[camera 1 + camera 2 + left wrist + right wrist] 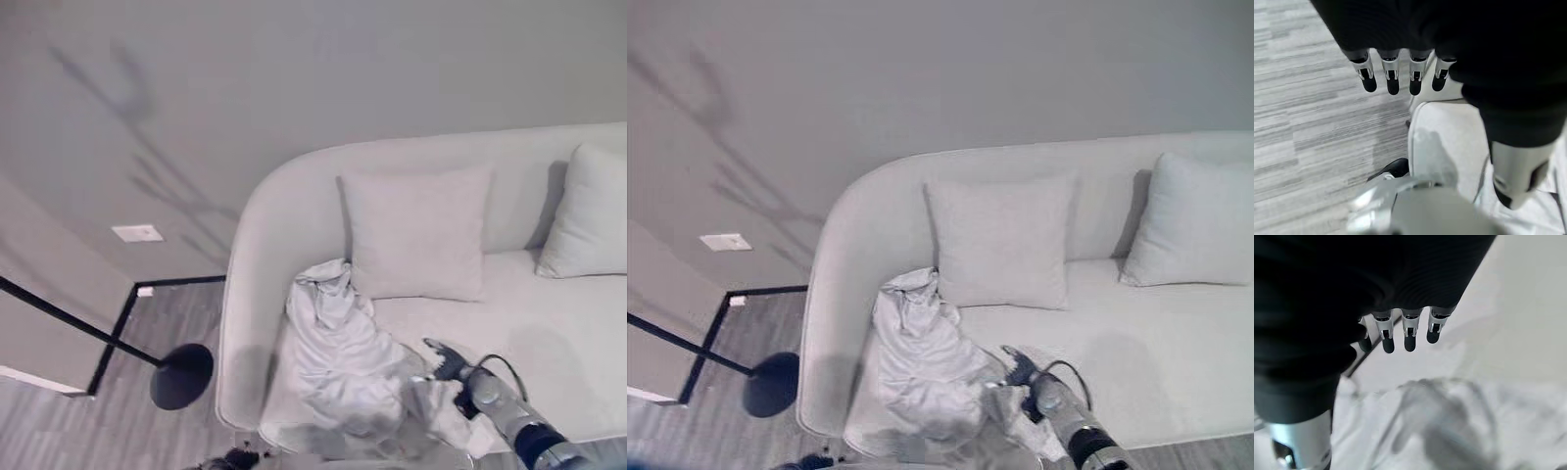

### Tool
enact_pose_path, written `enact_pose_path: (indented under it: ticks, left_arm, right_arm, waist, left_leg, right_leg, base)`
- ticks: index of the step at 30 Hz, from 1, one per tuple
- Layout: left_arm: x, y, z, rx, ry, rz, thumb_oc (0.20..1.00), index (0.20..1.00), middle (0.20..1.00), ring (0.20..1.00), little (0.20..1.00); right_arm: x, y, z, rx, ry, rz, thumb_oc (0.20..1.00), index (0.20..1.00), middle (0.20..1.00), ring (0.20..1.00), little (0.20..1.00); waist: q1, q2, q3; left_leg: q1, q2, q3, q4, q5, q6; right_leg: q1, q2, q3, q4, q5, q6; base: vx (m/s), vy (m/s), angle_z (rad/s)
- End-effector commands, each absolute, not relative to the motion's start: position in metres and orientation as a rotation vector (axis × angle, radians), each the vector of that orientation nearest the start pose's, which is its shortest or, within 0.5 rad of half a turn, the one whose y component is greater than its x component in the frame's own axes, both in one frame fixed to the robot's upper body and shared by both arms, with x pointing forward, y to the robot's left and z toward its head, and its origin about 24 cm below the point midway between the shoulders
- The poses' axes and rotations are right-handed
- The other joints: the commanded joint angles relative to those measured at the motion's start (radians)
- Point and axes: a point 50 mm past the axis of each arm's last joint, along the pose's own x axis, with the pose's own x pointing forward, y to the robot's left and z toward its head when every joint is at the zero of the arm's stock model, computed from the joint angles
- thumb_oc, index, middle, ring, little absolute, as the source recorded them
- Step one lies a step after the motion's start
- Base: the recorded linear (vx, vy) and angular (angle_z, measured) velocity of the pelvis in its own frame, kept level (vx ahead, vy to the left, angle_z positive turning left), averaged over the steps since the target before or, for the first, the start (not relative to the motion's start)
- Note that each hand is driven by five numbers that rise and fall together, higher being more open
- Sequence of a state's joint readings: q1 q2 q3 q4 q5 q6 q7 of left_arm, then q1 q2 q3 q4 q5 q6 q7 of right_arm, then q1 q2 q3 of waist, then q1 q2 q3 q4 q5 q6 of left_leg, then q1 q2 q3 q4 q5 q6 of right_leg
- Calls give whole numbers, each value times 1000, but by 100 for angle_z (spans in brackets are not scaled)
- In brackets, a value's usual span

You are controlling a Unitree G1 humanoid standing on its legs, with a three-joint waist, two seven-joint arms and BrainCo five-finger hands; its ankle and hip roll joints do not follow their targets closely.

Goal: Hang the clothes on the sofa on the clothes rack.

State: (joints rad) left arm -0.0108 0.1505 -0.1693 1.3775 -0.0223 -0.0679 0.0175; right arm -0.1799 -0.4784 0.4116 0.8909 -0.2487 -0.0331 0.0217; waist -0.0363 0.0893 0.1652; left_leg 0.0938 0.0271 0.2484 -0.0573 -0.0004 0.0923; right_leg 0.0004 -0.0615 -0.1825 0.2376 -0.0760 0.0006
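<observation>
A crumpled white garment (343, 357) lies on the left end of the pale sofa (549, 323). It also shows as white folds (1449, 431) in the right wrist view. My right hand (449, 366) hovers just over the garment's right edge, fingers (1408, 335) straight and thumb apart, holding nothing. The clothes rack has a round black base (182, 375) on the floor left of the sofa, and its black pole (59, 313) slants off to the left. My left hand (1392, 78) hangs open over the wood floor beside the sofa's front corner (1440, 142).
Two pale cushions lean on the sofa back, one (416, 235) right behind the garment and one (588, 211) at the far right. A grey wall with a white socket plate (137, 232) stands behind. Striped wood floor (59, 431) lies around the rack base.
</observation>
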Motion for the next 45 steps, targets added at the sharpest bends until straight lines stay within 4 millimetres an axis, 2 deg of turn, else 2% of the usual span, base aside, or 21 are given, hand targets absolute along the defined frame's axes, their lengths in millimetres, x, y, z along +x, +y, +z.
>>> enact_pose_path:
  ticks: [1, 3, 7, 10, 11, 13, 14, 15, 17, 21, 24, 25, 26, 29, 32, 35, 38, 42, 43, 44, 45]
  left_arm:
    - [91, 197, -170, 204, 1255, -9, 1000, 1000, 1000, 1000, 1000]
    - [94, 195, -170, 208, 1249, -14, 1000, 1000, 1000, 1000, 1000]
    - [104, 199, -167, 222, 1228, 0, 1000, 1000, 1000, 1000, 1000]
    - [113, 203, -164, 239, 1201, 4, 1000, 1000, 1000, 1000, 1000]
    - [120, 201, -162, 237, 1178, -1, 1000, 1000, 1000, 1000, 1000]
    - [129, 201, -159, 225, 1149, 14, 1000, 1000, 1000, 1000, 1000]
    - [132, 200, -159, 216, 1140, 17, 1000, 1000, 1000, 1000, 1000]
    - [138, 195, -157, 201, 1122, 18, 1000, 1000, 1000, 1000, 1000]
    - [147, 194, -155, 196, 1095, 18, 1000, 1000, 1000, 1000, 1000]
    - [152, 194, -152, 209, 1073, 7, 1000, 1000, 1000, 1000, 1000]
    - [150, 200, -152, 219, 1066, 19, 1000, 1000, 1000, 1000, 1000]
    - [151, 201, -152, 224, 1066, 18, 1000, 1000, 1000, 1000, 1000]
    - [154, 206, -150, 245, 1060, 24, 1000, 1000, 1000, 1000, 1000]
    - [160, 206, -147, 263, 1043, 10, 1000, 1000, 1000, 1000, 1000]
    - [168, 204, -145, 269, 1029, -5, 1000, 1000, 1000, 1000, 1000]
    - [164, 210, -146, 277, 1062, 15, 1000, 1000, 1000, 1000, 1000]
    - [159, 216, -147, 289, 1093, 23, 1000, 1000, 1000, 1000, 1000]
    - [143, 220, -152, 297, 1151, 32, 1000, 1000, 1000, 1000, 1000]
    - [135, 221, -154, 294, 1174, 39, 1000, 1000, 1000, 1000, 1000]
    - [132, 221, -156, 286, 1186, 43, 1000, 1000, 1000, 1000, 1000]
    - [128, 219, -157, 280, 1197, 44, 1000, 1000, 1000, 1000, 1000]
  right_arm:
    - [249, -269, -64, -1016, 662, 207, 1000, 1000, 1000, 1000, 1000]
    - [246, -273, -67, -1035, 680, 177, 1000, 1000, 1000, 1000, 1000]
    - [256, -269, -65, -1029, 680, 143, 1000, 1000, 1000, 1000, 1000]
    - [294, -260, -31, -1006, 522, 74, 1000, 1000, 1000, 1000, 1000]
    - [315, -261, -5, -991, 418, 6, 1000, 1000, 1000, 1000, 1000]
    - [335, -248, 14, -958, 345, -18, 1000, 1000, 1000, 1000, 1000]
    - [339, -242, 15, -948, 340, -10, 1000, 1000, 1000, 1000, 1000]
    - [348, -224, 18, -920, 330, 16, 1000, 1000, 1000, 1000, 1000]
    - [350, -206, 11, -906, 364, 70, 1000, 1000, 1000, 1000, 1000]
    - [345, -185, -8, -893, 465, 143, 1000, 1000, 1000, 1000, 1000]
    - [349, -178, -7, -945, 485, 183, 1000, 1000, 1000, 1000, 1000]
    - [350, -176, -6, -972, 492, 196, 567, 567, 567, 567, 567]
    - [344, -172, -16, -1025, 553, 247, 200, 200, 200, 200, 200]
    - [345, -176, -15, -1065, 583, 251, 200, 200, 200, 200, 200]
    - [339, -183, -20, -995, 627, 212, 200, 200, 200, 200, 200]
    - [325, -190, -36, -728, 656, 141, 200, 200, 200, 200, 200]
    - [317, -192, -41, -543, 614, 110, 200, 200, 200, 200, 200]
    - [297, -190, -49, -391, 565, 122, 200, 200, 200, 200, 200]
    - [293, -194, -50, -347, 558, 101, 363, 363, 363, 363, 363]
    - [288, -197, -51, -324, 551, 91, 1000, 1000, 1000, 1000, 1000]
    - [286, -201, -48, -307, 525, 71, 1000, 1000, 1000, 1000, 1000]
  waist:
    - [-16, 11, 22]
    - [-30, 32, 28]
    - [-28, 37, 67]
    - [-15, 55, 138]
    - [-11, 71, 179]
    - [0, 93, 236]
    - [4, 99, 252]
    - [17, 116, 308]
    - [32, 127, 348]
    - [69, 152, 355]
    - [93, 163, 355]
    - [100, 162, 355]
    - [115, 156, 355]
    - [123, 147, 355]
    - [117, 134, 355]
    - [96, 108, 355]
    - [69, 81, 355]
    - [41, 44, 289]
    - [36, 37, 267]
    - [33, 33, 251]
    - [26, 28, 233]
  left_leg:
    - [19, 24, -100, -30, 13, -158]
    - [17, 17, -120, -30, 13, -145]
    - [18, 8, -137, -30, -5, -139]
    - [-11, 6, -146, -30, 5, -138]
    - [-28, 9, -149, -30, 17, -138]
    - [-53, 16, -153, -30, 39, -141]
    - [-64, 18, -154, -30, 49, -142]
    - [-108, 22, -161, -2, 66, -146]
    - [-148, 28, -164, 22, 67, -152]
    - [-224, 31, -166, 39, 70, -161]
    - [-249, 33, -163, 41, 67, -166]
    - [-255, 35, -162, 40, 65, -167]
    - [-255, 35, -162, 36, 63, -172]
    - [-248, 37, -160, 33, 59, -175]
    - [-238, 37, -155, 32, 53, -179]
    - [-194, 34, -148, 23, 43, -181]
    - [-142, 32, -142, 7, 37, -181]
    - [-103, 24, -140, -20, 24, -178]
    - [-91, 21, -137, -27, 20, -175]
    - [-85, 19, -137, -30, 15, -172]
    - [-79, 18, -133, -30, 8, -170]
  right_leg:
    - [72, -78, 86, -157, 145, 46]
    - [42, -50, 101, -128, 135, 43]
    - [23, -67, 121, -161, 130, 43]
    - [6, -92, 121, -183, 139, 49]
    - [-6, -101, 122, -189, 139, 51]
    - [-28, -111, 125, -196, 140, 51]
    - [-36, -113, 128, -197, 142, 50]
    - [-58, -125, 135, -203, 148, 49]
    - [-77, -135, 140, -206, 155, 47]
    - [-125, -150, 151, -215, 172, 45]
    - [-140, -156, 154, -220, 178, 45]
    - [-144, -156, 155, -223, 179, 45]
    - [-143, -157, 154, -228, 185, 43]
    - [-136, -159, 152, -231, 188, 43]
    - [-125, -162, 154, -230, 190, 43]
    - [-90, -167, 161, -220, 189, 47]
    - [-57, -166, 164, -209, 184, 52]
    - [-43, -159, 160, -204, 174, 54]
    - [-39, -155, 158, -202, 171, 53]
    - [-40, -153, 157, -198, 169, 53]
    - [-38, -150, 156, -195, 164, 52]
  base:
    - [123, 296, 14]
    - [68, 180, 49]
    - [36, 43, 20]
    - [-70, 34, 14]
    - [-98, 56, 15]
    - [-113, 64, 7]
    - [-149, 92, -8]
    - [-133, 90, -10]
    - [-68, 89, -5]
    - [24, 78, 1]
    - [36, 54, 1]
    - [62, 11, -2]
    - [34, -7, -1]
    - [58, -19, -1]
    - [38, -14, -5]
    - [54, -49, 1]
    - [49, -51, 1]
    - [73, -74, -22]
    - [53, -70, -14]
    - [47, -60, -9]
    - [39, -51, -10]
